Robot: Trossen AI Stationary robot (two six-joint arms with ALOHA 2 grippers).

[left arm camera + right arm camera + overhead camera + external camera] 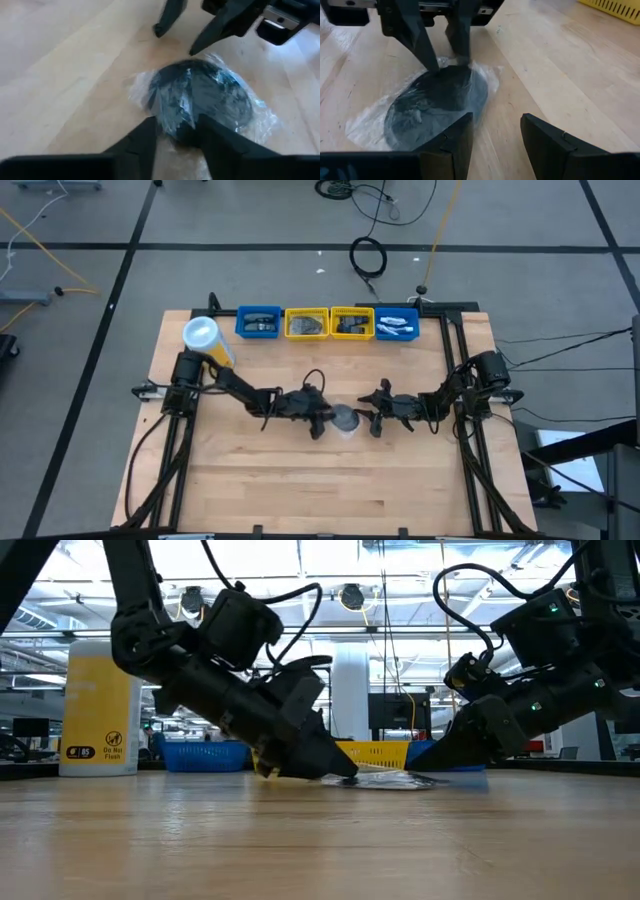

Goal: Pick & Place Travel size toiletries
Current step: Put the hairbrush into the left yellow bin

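Observation:
One travel-size toiletry, a round grey disc in clear plastic wrap [345, 420], lies flat on the wood at the table's middle; it also shows as the disc [205, 97] [435, 102] and, low on the table, as its wrap [395, 780]. My left gripper [322, 420] [177, 132] comes at it from the table's left and is closing on its edge. My right gripper [374, 420] [495, 135] stands open just right of the disc, its fingers low over the table. It does not visibly touch the disc. My left gripper holds its two fingers parted at the disc's left edge [176, 127], not yet pinching it. It comes slanting down from the table's left. The disc lies flat on the table.
A yellow canister with a white lid [205, 336] [98, 705] stands at the far left. Along the far edge sit two blue bins [258, 323] [397, 324] and, between them, two yellow bins [306, 324] [352, 323]. Bare wood [330, 480] spreads toward the near edge.

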